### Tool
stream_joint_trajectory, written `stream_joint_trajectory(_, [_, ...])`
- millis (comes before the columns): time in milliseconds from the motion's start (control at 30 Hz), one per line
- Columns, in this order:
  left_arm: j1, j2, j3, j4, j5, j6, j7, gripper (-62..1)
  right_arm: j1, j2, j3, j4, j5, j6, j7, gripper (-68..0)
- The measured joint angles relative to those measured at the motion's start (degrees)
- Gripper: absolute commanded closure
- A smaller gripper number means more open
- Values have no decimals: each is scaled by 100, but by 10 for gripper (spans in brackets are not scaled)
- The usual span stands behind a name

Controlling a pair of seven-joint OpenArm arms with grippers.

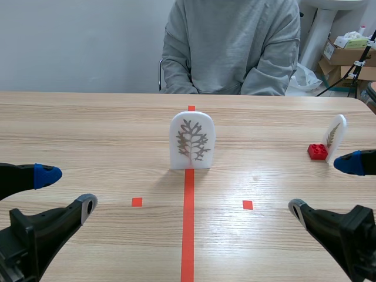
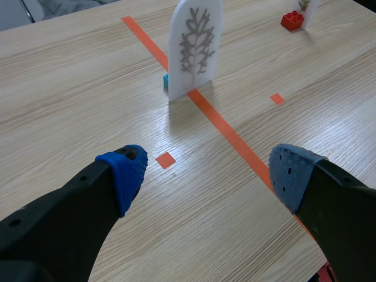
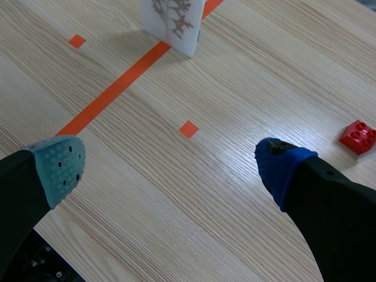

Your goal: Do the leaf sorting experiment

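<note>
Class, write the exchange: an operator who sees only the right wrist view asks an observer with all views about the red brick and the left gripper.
Operator: What stands by the red brick?
Observer: A small white card with a single leaf on it, upright, beside the brick.
Operator: And the left gripper?
Observer: Open, holding nothing; the tall card with the branching leaf stands ahead of it.

Centre card (image 1: pixel 192 141): white arched plaque with a grey branching leaf, upright on the tape line (image 1: pixel 188 223), blue brick (image 2: pixel 166 80) at its foot.
Right card (image 1: pixel 336 136): white arched plaque, slender leaf, upright, turned nearly edge-on, red brick (image 1: pixel 317 151) at its foot.
</note>
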Motion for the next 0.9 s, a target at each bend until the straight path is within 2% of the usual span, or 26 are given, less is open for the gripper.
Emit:
stream_joint_trajectory(300, [0,0,0,0,0,0,0,-454,0,0,0,0,-13,0,0,-591])
stream_joint_trajectory(467, [0,0,0,0,0,0,0,-454,0,0,0,0,-341,-2,-2,-591])
stream_joint_trajectory(900, [0,0,0,0,0,0,0,-454,0,0,0,0,-354,-85,2,-591])
